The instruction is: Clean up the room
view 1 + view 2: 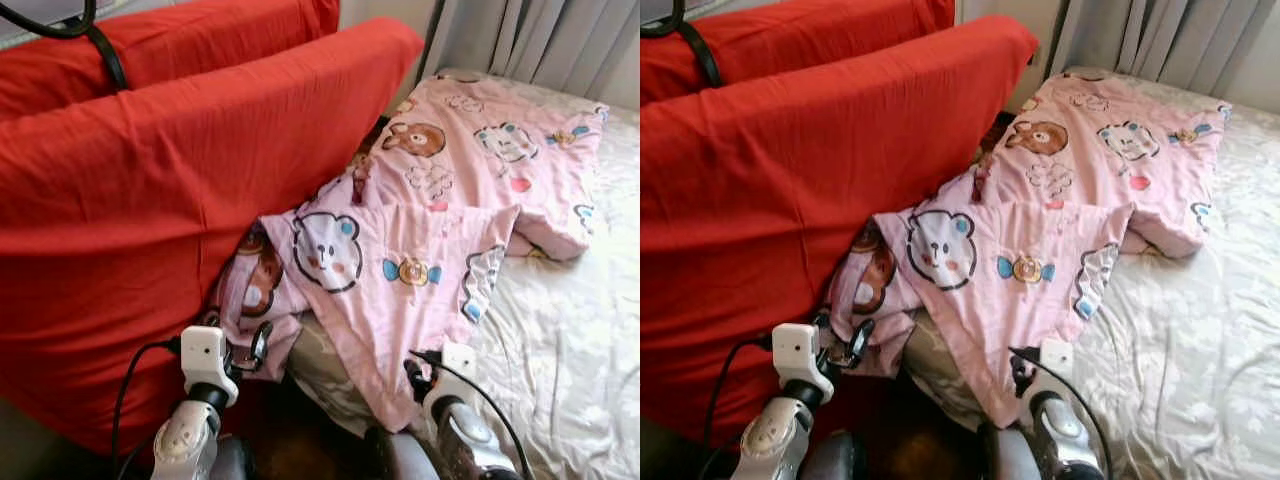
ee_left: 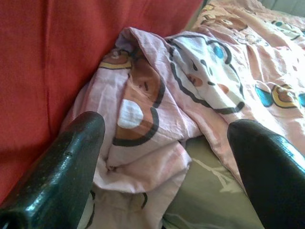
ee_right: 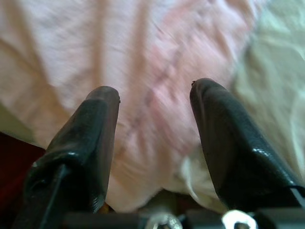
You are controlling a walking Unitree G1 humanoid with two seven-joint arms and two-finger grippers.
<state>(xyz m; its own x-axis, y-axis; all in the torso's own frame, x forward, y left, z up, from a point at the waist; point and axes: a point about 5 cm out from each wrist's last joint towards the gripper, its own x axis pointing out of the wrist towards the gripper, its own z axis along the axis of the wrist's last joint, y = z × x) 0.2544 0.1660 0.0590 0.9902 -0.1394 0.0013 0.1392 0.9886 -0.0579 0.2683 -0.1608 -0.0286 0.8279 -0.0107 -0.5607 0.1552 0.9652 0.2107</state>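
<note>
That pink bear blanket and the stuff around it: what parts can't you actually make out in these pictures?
- Pink blanket: the right wrist view blurs its print.
- Bed sheet: cut off by the right and bottom edges of the head views.
- Red cover: whatever it drapes is hidden.
- Left gripper: open, close to the blanket's bunched edge; contact unclear.

You're facing a bed (image 1: 590, 330) with a pale, flower-patterned sheet. A pink cartoon-bear blanket (image 1: 430, 220) lies crumpled on it, one corner spilling over the bed's near edge. Its left side is bunched against the red cushions (image 1: 150, 190) beside the bed.
</note>
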